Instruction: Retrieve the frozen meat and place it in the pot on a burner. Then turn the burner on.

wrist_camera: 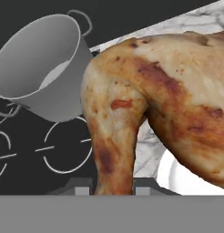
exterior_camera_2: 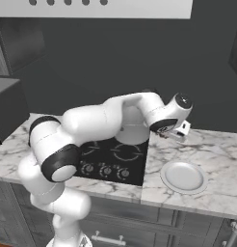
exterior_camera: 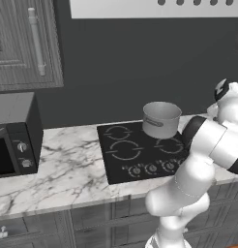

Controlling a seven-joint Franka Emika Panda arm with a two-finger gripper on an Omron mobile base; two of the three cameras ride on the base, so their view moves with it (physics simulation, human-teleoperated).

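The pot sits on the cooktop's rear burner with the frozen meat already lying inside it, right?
Not quite. The pot does sit on a rear burner, but the hand view shows it empty; the frozen meat is clamped in the gripper beside it.

Brown-orange frozen meat (wrist_camera: 155, 104), grey pot (exterior_camera: 161, 119), black cooktop (exterior_camera: 135, 152), white-grey marbled counter (exterior_camera: 67, 174).

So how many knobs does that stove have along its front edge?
4 show on the cooktop: a row along its front edge, left knob, two middle knobs, right knob. The arm covers the right end, so more may be hidden.
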